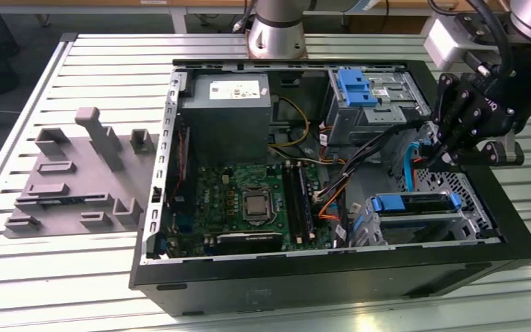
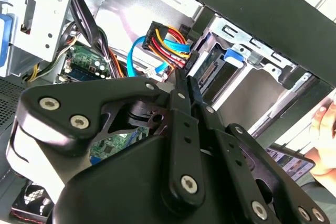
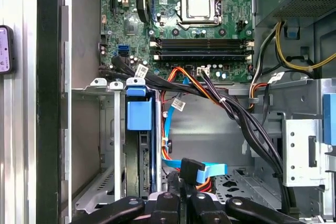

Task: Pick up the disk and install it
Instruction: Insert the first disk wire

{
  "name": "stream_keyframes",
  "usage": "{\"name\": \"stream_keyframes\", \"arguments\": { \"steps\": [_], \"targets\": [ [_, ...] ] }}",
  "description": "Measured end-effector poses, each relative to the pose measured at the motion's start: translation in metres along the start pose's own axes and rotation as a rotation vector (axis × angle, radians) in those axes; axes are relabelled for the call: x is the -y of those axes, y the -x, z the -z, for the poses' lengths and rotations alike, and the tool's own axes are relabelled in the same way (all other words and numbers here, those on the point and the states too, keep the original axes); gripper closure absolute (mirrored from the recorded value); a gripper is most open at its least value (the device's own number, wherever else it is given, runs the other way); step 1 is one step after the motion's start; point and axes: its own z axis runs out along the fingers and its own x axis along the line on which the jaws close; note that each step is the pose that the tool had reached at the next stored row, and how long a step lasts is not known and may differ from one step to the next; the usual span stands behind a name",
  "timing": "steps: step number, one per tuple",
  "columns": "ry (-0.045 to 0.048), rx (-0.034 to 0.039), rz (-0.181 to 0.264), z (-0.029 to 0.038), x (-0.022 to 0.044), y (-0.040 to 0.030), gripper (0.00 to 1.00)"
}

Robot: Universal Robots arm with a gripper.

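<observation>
The pincer, fingers together on a black cable plug, hangs beside the disk seated in its cage; a tug could strain the cables.

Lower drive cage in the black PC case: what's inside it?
A blue plastic bracket stands in the grey metal cage, with the disk's edge below it. Cage walls cover the disk's face. The black gripper is by the blue cable's black plug.
</observation>
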Motion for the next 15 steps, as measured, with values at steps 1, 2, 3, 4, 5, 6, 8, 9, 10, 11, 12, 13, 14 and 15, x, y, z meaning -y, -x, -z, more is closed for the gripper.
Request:
{"name": "stream_keyframes", "arguments": {
  "steps": [1,2,3,4,5,6,8,9,10,11,12,13,14,15],
  "targets": [
    [0.0000,0.0000,0.000,-0.0001,0.0000,0.0000,0.82],
    [0.0000,0.0000,0.000,-0.0001,0.0000,0.0000,0.82],
    [0.0000,0.0000,0.000,-0.0002,0.0000,0.0000,0.82],
    [0.0000,0.0000,0.000,-0.0003,0.0001,0.0000,0.81],
    [0.0000,0.0000,0.000,-0.0003,0.0002,0.0000,0.81],
    [0.0000,0.0001,0.000,-0.0004,0.0003,0.0000,0.81],
    [0.0000,0.0002,0.000,-0.0006,0.0009,0.0001,0.75],
    [0.0000,0.0003,0.000,-0.0006,0.0012,0.0001,0.75],
    [0.0000,0.0001,0.000,-0.0007,0.0016,0.0001,0.75],
    [0.0000,0.0000,0.000,-0.0008,0.0019,0.0001,0.75],
    [0.0000,-0.0005,0.000,-0.0008,0.0023,0.0001,0.75],
    [0.0000,-0.0008,0.000,-0.0010,0.0026,0.0001,0.75],
    [-0.0001,-0.0014,0.000,-0.0012,0.0031,0.0001,0.75],
    [-0.0001,-0.0021,0.000,-0.0013,0.0035,0.0001,0.75]
  ]
}}
